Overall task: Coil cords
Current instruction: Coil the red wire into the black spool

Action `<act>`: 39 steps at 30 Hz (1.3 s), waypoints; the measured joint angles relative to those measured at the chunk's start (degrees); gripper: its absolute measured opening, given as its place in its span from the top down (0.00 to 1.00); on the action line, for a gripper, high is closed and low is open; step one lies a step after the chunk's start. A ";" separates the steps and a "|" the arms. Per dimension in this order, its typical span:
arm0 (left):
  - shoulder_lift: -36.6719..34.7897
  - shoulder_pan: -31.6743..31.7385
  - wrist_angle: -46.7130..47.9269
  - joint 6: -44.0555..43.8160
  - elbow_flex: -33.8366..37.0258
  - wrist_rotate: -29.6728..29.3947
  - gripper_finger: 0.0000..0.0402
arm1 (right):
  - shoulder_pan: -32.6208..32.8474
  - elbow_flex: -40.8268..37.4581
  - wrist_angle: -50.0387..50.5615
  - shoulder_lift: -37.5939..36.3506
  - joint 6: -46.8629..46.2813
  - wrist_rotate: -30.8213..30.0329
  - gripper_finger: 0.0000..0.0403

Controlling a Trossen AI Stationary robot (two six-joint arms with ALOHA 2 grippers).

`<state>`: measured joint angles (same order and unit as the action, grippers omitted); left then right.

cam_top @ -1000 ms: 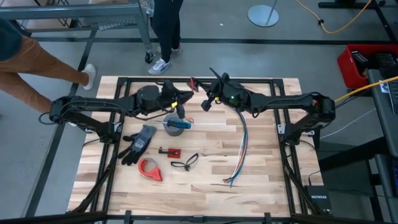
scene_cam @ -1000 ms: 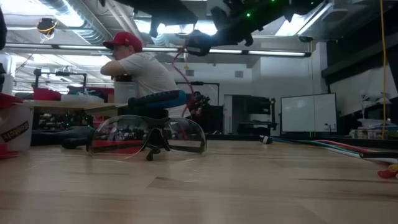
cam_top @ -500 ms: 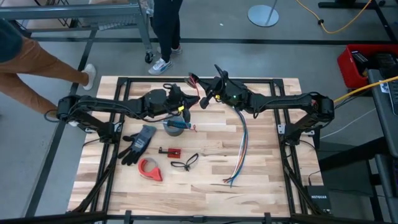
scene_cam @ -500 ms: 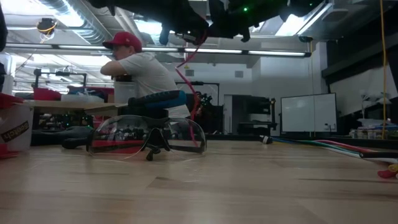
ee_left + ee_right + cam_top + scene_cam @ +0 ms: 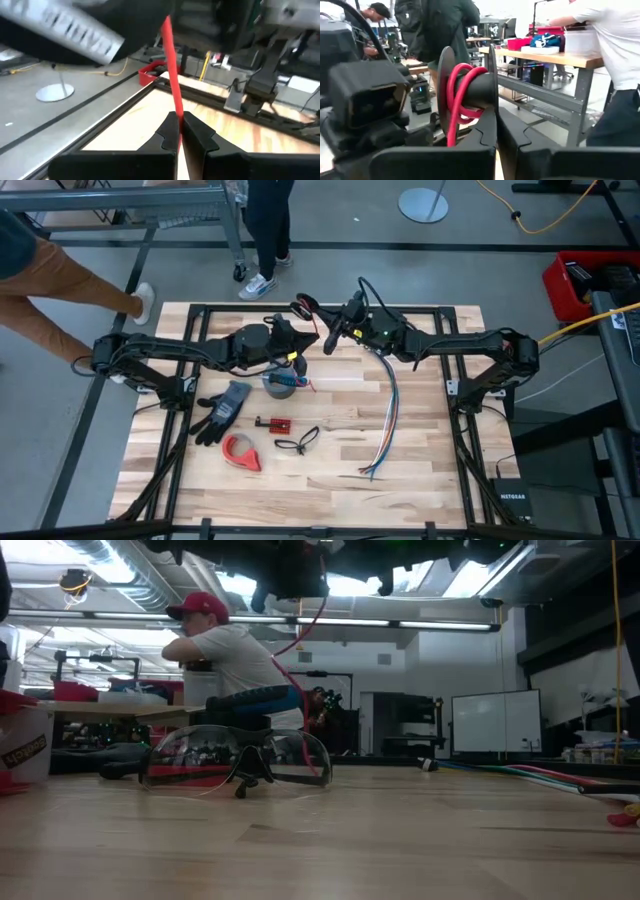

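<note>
Overhead, a pale wooden table point(image 5: 420, 450) in a black frame stands on a grey floor, with two people's legs showing past its far edge. On the boards lie a grey tape roll point(image 5: 283, 383), a dark glove point(image 5: 224, 408), a red tape roll point(image 5: 241, 451), a pair of safety glasses point(image 5: 297, 441), a small red and black part point(image 5: 272, 423) and a long bundle of coloured wires point(image 5: 388, 417). From table height, clear safety glasses point(image 5: 237, 757) sit on the wood, and behind them a person in a red cap point(image 5: 225, 650) leans at a bench.

Both arms meet above the far middle of the table. The red cord point(image 5: 306, 308) hangs in the air between them: part of it is wound in a few turns round a dark spool point(image 5: 470, 90) at the right gripper point(image 5: 335, 330), and a straight length runs down to the left gripper point(image 5: 290, 350), just above the grey tape roll.

The left gripper's fingers point(image 5: 197, 132) are closed tight on the cord, which rises taut from between their tips. The right gripper's fingers point(image 5: 487, 132) stand nearly together beneath the spool, and they appear to clamp it.
</note>
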<state>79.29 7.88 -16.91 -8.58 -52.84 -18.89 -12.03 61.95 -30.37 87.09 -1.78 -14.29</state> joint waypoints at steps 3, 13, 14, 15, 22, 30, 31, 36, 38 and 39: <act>-0.21 0.00 2.67 0.02 0.00 -1.61 1.00 | 0.02 0.00 3.61 -1.96 0.29 0.02 1.00; -0.33 0.59 5.74 1.54 -0.04 -6.13 1.00 | 0.02 0.00 22.44 -10.08 0.50 0.20 1.00; -0.33 0.85 6.15 1.53 -0.04 -6.14 1.00 | 0.02 0.00 23.70 -10.52 0.50 0.20 1.00; -0.33 1.13 6.41 1.45 -0.03 -6.16 1.00 | 0.02 0.00 24.64 -10.91 0.50 0.28 1.00; -0.33 2.45 5.74 1.29 -0.02 -6.21 0.99 | 0.00 0.00 26.21 -11.65 0.50 5.28 1.00; -0.33 2.34 6.32 4.19 0.00 -2.74 0.86 | 0.00 0.00 24.60 -11.65 0.50 5.88 1.00; -0.33 2.34 6.38 3.88 0.00 -2.44 0.84 | 0.00 0.00 24.12 -11.65 0.50 5.88 1.00; -0.33 2.32 6.22 2.57 0.02 -2.08 0.75 | 0.00 0.02 22.10 -11.67 0.52 5.88 1.00; -0.33 2.32 6.25 2.56 0.02 -2.08 0.74 | 0.00 0.02 20.88 -11.67 0.52 5.88 1.00; -0.33 2.32 6.23 2.65 0.02 -2.08 0.73 | 0.00 0.02 20.30 -11.67 0.52 5.87 1.00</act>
<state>78.96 10.20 -10.68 -5.93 -52.82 -20.97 -12.03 61.98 -10.07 75.42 -1.26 -8.42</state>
